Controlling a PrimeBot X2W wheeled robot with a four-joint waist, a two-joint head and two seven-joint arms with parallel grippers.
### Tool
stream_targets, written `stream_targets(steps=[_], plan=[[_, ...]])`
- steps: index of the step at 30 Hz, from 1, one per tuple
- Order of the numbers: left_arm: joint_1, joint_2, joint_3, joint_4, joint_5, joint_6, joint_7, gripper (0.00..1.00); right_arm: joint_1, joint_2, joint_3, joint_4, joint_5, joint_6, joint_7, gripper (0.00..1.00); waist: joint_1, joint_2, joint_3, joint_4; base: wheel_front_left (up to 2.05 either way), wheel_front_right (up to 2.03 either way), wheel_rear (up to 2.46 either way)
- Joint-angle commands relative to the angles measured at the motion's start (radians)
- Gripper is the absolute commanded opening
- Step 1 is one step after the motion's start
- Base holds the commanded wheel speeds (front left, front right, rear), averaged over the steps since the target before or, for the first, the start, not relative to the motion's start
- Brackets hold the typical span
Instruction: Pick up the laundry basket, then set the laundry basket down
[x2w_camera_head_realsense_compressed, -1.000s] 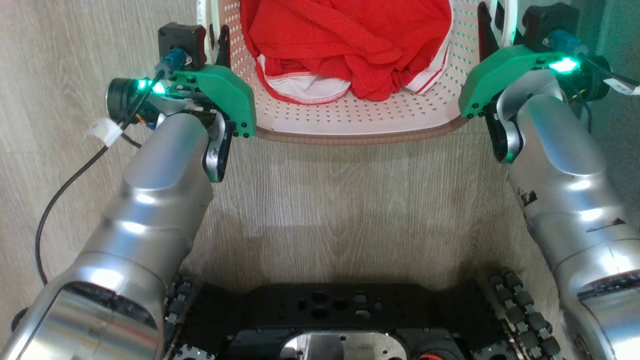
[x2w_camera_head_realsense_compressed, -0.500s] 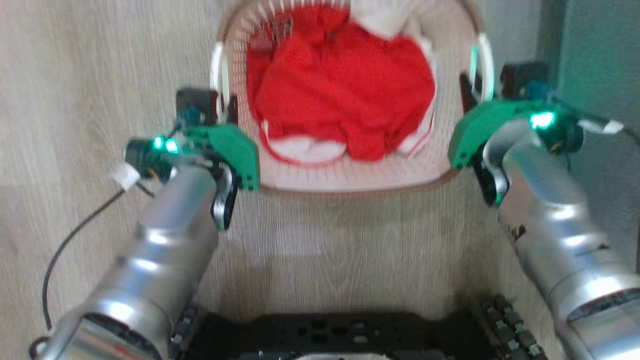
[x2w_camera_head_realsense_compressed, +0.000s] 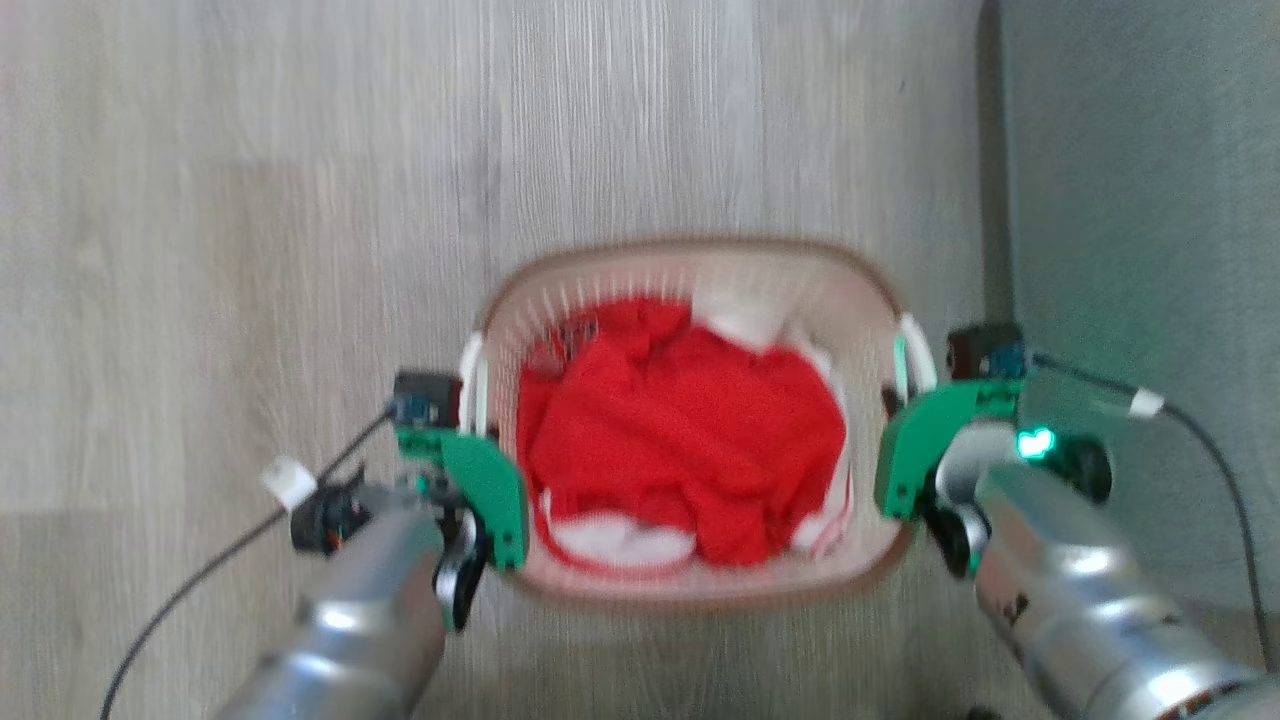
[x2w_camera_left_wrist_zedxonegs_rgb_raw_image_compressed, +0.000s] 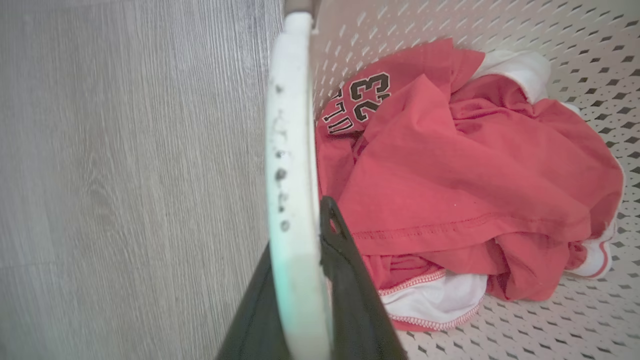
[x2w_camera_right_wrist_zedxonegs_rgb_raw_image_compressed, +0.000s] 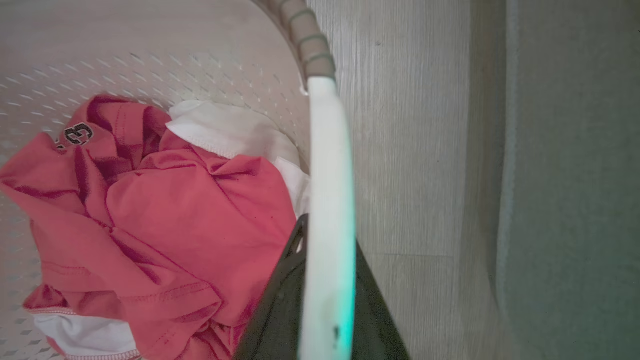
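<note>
Blurring smears the whole head view, so the holes in the laundry basket (x2w_camera_head_realsense_compressed: 690, 248) and the weave of its brown rim are hard to make out there. I cannot tell whether its base touches the wooden floor (x2w_camera_head_realsense_compressed: 300, 200) or hangs just above it. The basket sits between the two arms, and their green wrist covers hide parts of its near corners. A red shirt (x2w_camera_head_realsense_compressed: 680, 440) heaped inside the basket hides most of its bottom. In the left wrist view one fold shows black lettering with the number 23, and the rest of the word is buried. White cloth (x2w_camera_head_realsense_compressed: 735, 320) pokes out at the far and near sides of the heap.

The left gripper (x2w_camera_left_wrist_zedxonegs_rgb_raw_image_compressed: 300, 230) is closed on the basket's left handle (x2w_camera_left_wrist_zedxonegs_rgb_raw_image_compressed: 292, 150). One dark finger is on the basket side of the white bar and the other on the floor side, both pressed against it. Their lower parts are cut off by the bottom edge. The right gripper (x2w_camera_right_wrist_zedxonegs_rgb_raw_image_compressed: 327, 235) pinches the right handle (x2w_camera_right_wrist_zedxonegs_rgb_raw_image_compressed: 327, 150) the same way, one finger on each side, tight against it.

Bare floor stretches wide to the left of the basket and beyond it. To the right of the basket a grey-green sofa (x2w_camera_head_realsense_compressed: 1140, 200) stands near, with a narrow strip of floor between it and the right handle. A black cable (x2w_camera_head_realsense_compressed: 200, 585) trails over the floor on the basket's left side.
</note>
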Motion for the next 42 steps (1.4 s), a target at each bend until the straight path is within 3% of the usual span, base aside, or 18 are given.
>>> stream_targets(steps=[1,11,22,42], plan=[[0.042,0.029,-0.001,0.006,-0.015,-0.005,0.008,0.00,0.052,0.006,0.033,-0.001,0.029,-0.002,0.017,0.00,0.0001,-0.0001,-0.125,0.000,0.00,0.00,0.00],[0.178,0.029,-0.073,0.032,-0.098,-0.027,0.089,0.00,0.182,0.006,0.141,0.013,0.165,-0.002,0.091,0.00,0.0001,-0.0001,-0.335,0.014,0.00,0.00,0.00],[0.242,0.029,-0.116,0.053,-0.135,-0.028,0.101,0.00,0.254,0.006,0.227,0.019,0.259,-0.002,0.094,0.00,0.0001,-0.0001,-0.472,0.022,0.00,0.00,0.00],[0.247,0.029,-0.166,0.072,-0.177,-0.029,0.100,0.00,0.254,0.006,0.355,0.037,0.384,-0.002,0.074,0.00,0.0001,-0.0001,-0.513,0.023,0.00,0.00,0.00]])
